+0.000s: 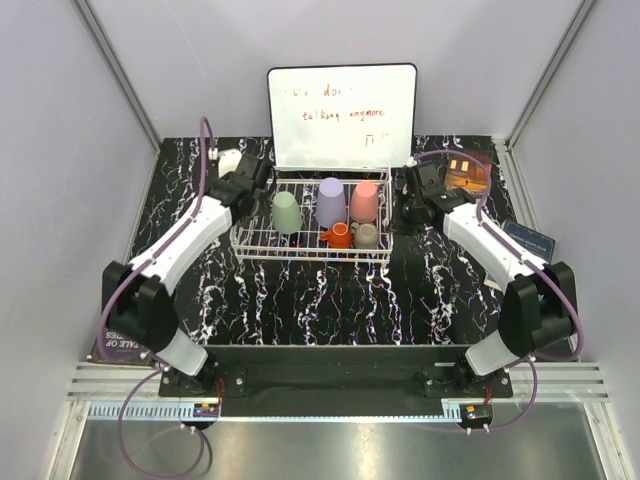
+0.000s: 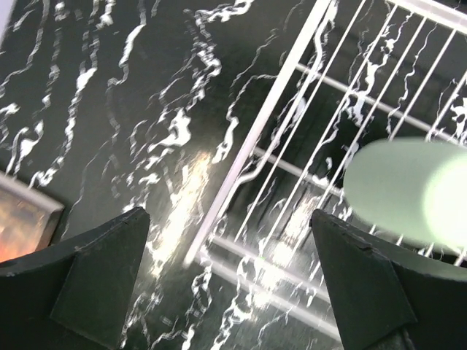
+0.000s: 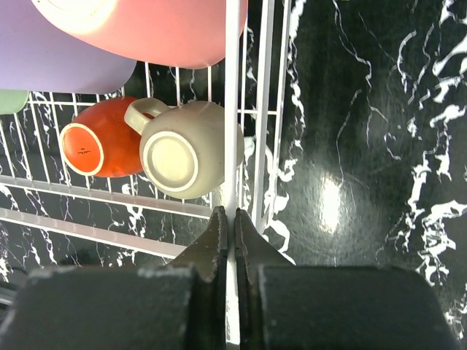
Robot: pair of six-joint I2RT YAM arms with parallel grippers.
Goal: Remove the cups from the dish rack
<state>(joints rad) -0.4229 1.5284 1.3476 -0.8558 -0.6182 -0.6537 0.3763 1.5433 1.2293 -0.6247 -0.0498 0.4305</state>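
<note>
The white wire dish rack stands mid-table. In it are upside-down pale green, lavender and pink tumblers, an orange handled cup and a beige-grey cup. My left gripper is open and empty over the rack's left rail, with the green cup just to its right. My right gripper is shut on the rack's right rail, beside the beige-grey cup and orange cup. The pink and lavender tumblers show above them.
A whiteboard leans right behind the rack. A small glowing picture sits at the back right and a dark card by the right arm. A white part of my left arm shows at the back left. Grey walls close in the sides.
</note>
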